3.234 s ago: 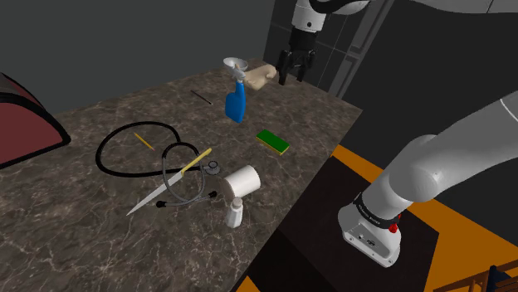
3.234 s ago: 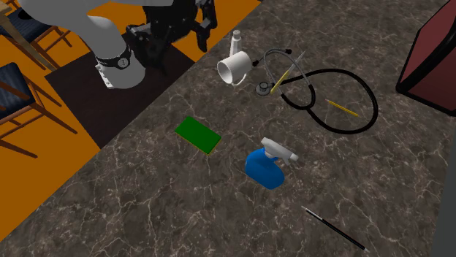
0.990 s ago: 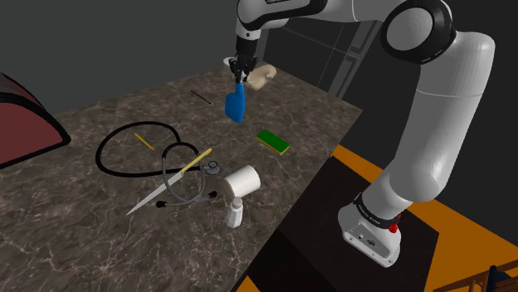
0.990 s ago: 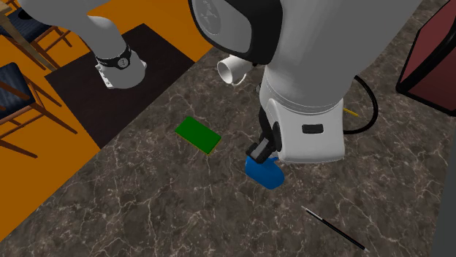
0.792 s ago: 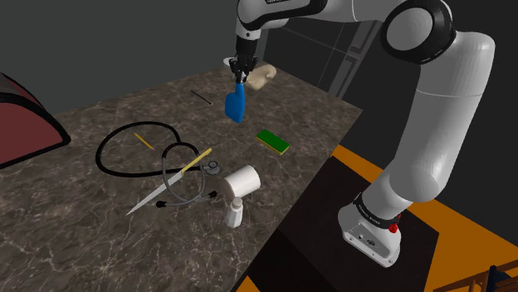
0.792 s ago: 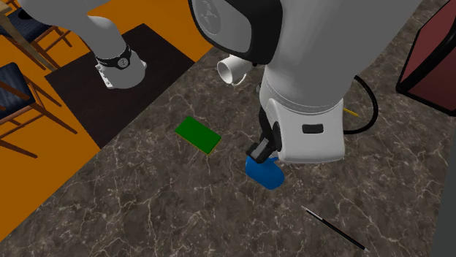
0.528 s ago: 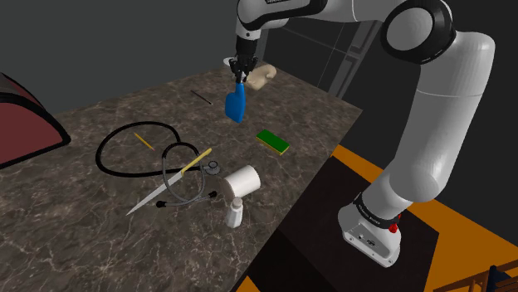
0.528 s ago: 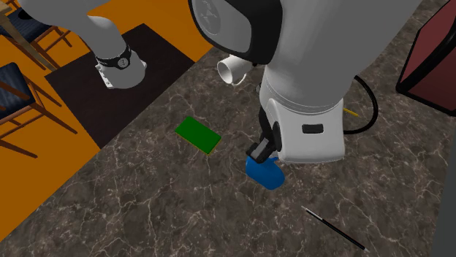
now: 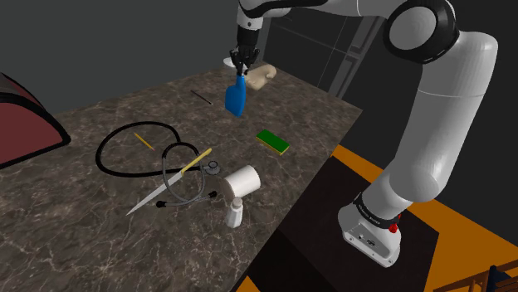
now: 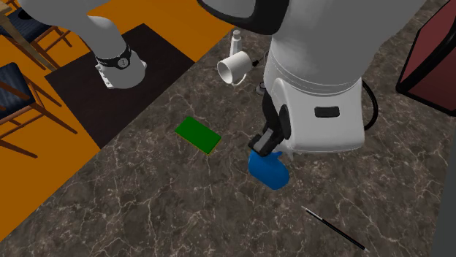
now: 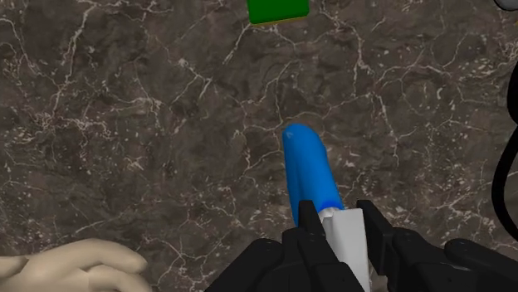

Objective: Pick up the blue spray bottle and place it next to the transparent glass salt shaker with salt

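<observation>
The blue spray bottle with a white top (image 9: 235, 97) is at the far end of the dark stone table (image 9: 83, 224). It hangs down from the black gripper (image 9: 241, 66). The two fingers are closed on its white neck, one on each side, as the wrist view shows. I cannot tell for sure if its bottom is off the table.

The grip is high up and the heavy blue part is below, so I think the bottle could swing. It is best to lift it straight up and carry it slowly.

The small clear salt shaker with a white cap (image 9: 236, 214) stands well apart from the bottle, close to the table's edge near the stand. A white mug on its side (image 9: 244, 181) lies just beside it. A flat green block (image 9: 272, 141) lies between the bottle and the shaker, so go over it.

By the mug there is also a black stethoscope (image 9: 137, 149) and a long pale blade with a yellow handle (image 9: 166, 187). The bottle must come down softly so it does not knock the shaker off the edge.
</observation>
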Controlling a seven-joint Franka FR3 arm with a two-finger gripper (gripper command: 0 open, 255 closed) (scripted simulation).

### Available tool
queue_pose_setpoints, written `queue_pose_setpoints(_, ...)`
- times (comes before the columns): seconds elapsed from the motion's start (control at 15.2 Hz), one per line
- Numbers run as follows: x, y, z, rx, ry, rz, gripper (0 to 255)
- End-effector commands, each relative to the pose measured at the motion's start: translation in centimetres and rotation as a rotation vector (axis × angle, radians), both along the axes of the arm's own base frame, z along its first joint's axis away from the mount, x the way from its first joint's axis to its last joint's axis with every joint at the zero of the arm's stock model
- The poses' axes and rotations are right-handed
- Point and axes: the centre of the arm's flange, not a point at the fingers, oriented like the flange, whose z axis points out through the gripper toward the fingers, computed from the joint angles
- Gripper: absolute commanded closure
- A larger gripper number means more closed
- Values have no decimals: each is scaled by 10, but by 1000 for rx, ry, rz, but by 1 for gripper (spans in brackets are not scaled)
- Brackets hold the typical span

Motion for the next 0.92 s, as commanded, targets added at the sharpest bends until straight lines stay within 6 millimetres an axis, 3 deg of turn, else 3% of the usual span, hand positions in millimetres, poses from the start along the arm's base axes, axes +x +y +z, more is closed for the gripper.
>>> queue_pose_setpoints(0.0,0,0,10,0,0,0,255)
queue_pose_setpoints(0.86,0,0,79,0,0,0,255)
